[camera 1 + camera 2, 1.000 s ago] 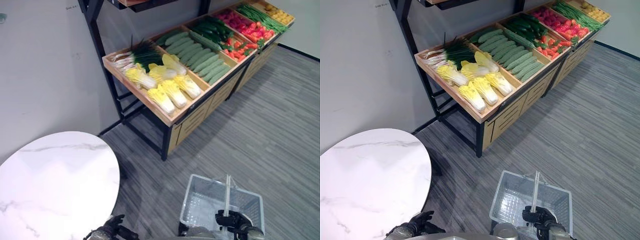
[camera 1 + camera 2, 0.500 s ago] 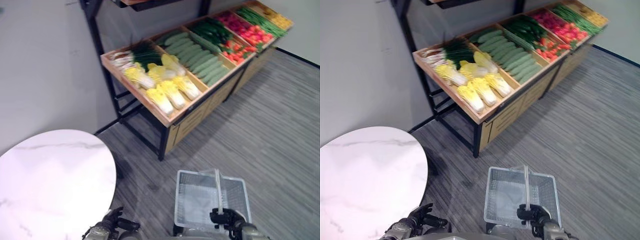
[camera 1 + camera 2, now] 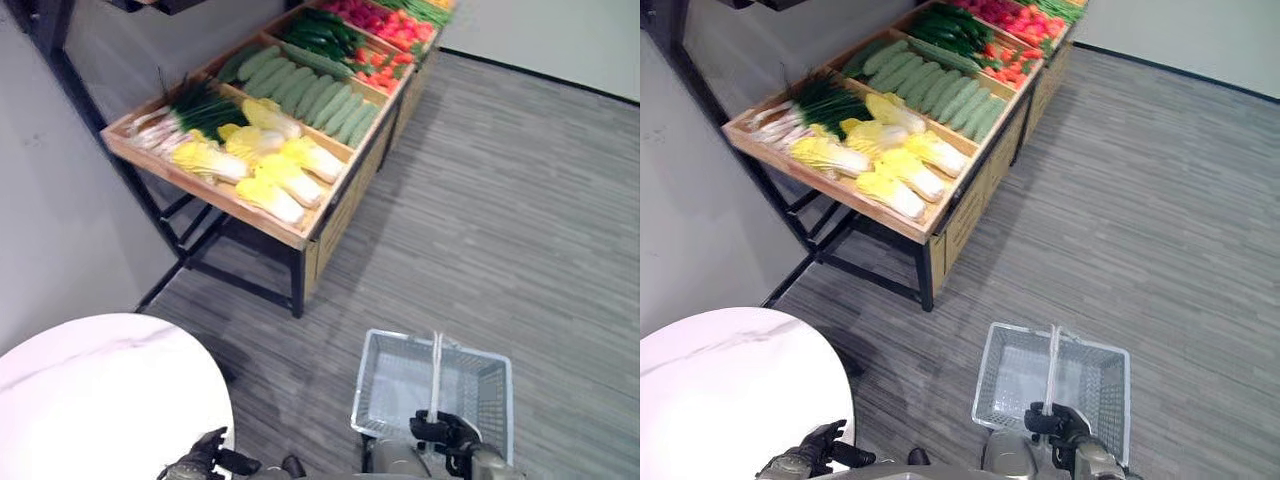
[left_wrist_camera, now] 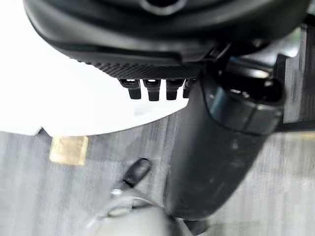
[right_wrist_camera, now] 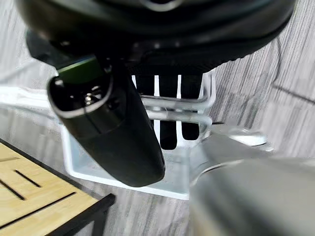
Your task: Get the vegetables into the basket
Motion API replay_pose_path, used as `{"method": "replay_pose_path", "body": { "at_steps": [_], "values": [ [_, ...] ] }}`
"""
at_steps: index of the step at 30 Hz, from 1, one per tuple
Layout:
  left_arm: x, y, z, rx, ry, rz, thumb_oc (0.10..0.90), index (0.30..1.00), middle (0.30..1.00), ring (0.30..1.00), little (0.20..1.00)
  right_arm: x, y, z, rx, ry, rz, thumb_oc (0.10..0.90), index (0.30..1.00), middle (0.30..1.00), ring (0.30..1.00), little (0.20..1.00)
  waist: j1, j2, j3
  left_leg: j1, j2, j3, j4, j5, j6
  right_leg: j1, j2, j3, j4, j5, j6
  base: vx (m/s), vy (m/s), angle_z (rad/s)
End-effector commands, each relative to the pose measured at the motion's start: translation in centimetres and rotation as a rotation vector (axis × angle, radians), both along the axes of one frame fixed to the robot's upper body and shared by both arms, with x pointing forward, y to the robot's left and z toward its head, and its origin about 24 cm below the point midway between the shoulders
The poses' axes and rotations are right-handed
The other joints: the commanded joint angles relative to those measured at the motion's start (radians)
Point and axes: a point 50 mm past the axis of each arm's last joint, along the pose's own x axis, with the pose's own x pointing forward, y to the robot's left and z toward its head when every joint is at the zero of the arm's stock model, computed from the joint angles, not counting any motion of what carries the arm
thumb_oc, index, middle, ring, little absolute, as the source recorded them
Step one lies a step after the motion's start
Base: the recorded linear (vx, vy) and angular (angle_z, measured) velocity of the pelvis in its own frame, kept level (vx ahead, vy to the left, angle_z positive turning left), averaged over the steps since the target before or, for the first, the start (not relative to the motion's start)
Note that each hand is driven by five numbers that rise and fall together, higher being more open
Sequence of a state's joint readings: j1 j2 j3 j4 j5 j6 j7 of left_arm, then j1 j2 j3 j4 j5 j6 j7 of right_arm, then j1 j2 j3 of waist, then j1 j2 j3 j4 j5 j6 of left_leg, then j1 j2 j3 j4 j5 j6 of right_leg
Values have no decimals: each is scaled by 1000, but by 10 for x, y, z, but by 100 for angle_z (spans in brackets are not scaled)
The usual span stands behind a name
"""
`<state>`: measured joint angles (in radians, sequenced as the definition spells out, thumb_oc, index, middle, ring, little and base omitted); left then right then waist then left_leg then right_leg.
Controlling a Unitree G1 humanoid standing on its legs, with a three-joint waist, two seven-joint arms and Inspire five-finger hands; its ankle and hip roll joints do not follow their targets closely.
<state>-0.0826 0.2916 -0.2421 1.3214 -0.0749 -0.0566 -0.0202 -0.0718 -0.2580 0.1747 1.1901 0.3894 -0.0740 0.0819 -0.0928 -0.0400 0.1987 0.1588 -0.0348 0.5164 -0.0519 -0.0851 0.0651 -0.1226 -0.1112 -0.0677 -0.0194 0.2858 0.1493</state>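
Basket (image 3: 400,385) empty, 5 o'clock | right robot hand (image 3: 446,436) curled round its handle (image 3: 435,372) | left robot hand (image 3: 205,457) relaxed, holding nothing, 7 o'clock | vegetables (image 3: 272,175) in stand, 11 o'clock

Silver-grey arms w/ dark hands: left hand (image 3: 205,458), right hand (image 3: 447,437).

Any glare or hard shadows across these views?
Left wrist view: the white table washes out to near pure white past the left hand. Left eye view: soft shadow on the floor under the produce stand; no glare on the basket held by the right hand.
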Motion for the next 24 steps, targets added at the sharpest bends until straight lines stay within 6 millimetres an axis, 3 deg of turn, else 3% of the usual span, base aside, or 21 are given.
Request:
{"method": "replay_pose_path", "body": {
  "at_steps": [1,3,4,6,10,18,20,22,23,24],
  "values": [
    [2,-1,0,21,-5,-60,900,1000,1000,1000,1000,9,-7,6,-24,-32,37,400,300,300,300,300,53,55,16,-7,7,44,9,-56,-8,-18,-84,-233,141,-132,72,-44,19,-87],
    [2,-3,0,16,-2,-76,900,1000,1000,1000,1000,9,-7,6,-28,-34,53,400,300,300,300,300,43,62,11,-1,16,72,-1,-50,-7,-17,-83,-257,256,-207,43,31,-22,-132],
    [2,-3,0,16,-2,-76,900,1000,1000,1000,1000,9,-7,6,-28,-34,53,400,300,300,300,300,44,61,10,-1,14,73,-2,-50,-7,-21,-85,-255,264,-212,43,65,-69,-110],
    [1,-3,0,15,9,-80,900,1000,1000,1000,1000,8,-6,5,-28,-27,64,400,300,300,300,300,54,56,-9,4,16,112,-11,-50,-20,45,-70,-301,213,-233,39,94,-116,-54],
    [-1,-7,-2,1,12,-78,900,1000,1000,1000,1000,8,-7,6,-27,-34,59,400,300,300,300,300,53,60,-25,7,23,141,-16,-32,-42,84,-34,-286,89,-230,32,66,-126,-40],
    [5,-14,-2,-9,0,-93,900,1000,1000,1000,1000,7,-9,6,-30,-35,67,400,300,300,300,300,36,69,-26,13,46,133,-13,-13,-76,104,-2,-291,54,-270,2,82,-178,-6],
    [7,-14,-1,-9,-9,-82,900,1000,1000,1000,1000,7,-9,6,-38,-28,83,400,300,300,300,300,37,55,-20,-9,85,125,75,-22,-105,118,16,-281,54,-301,-23,127,-319,9],
    [11,-14,0,-9,-23,-70,900,1000,1000,1000,1000,8,-9,6,-41,-24,100,400,300,300,300,300,50,33,-7,-59,143,107,244,-2,-144,144,32,-268,44,-322,-52,90,-270,10],
    [11,-13,0,-9,-24,-70,900,1000,1000,1000,1000,8,-8,6,-40,-24,101,400,300,300,300,300,50,33,-7,-63,150,106,257,-5,-148,145,36,-269,43,-323,-55,75,-239,1],
    [14,-13,1,-13,-33,-53,900,1000,1000,1000,1000,6,-9,6,-50,-12,120,400,300,300,300,300,69,23,10,-96,176,60,352,23,-169,160,48,-259,40,-330,-71,35,-143,-14]
  ]
}}
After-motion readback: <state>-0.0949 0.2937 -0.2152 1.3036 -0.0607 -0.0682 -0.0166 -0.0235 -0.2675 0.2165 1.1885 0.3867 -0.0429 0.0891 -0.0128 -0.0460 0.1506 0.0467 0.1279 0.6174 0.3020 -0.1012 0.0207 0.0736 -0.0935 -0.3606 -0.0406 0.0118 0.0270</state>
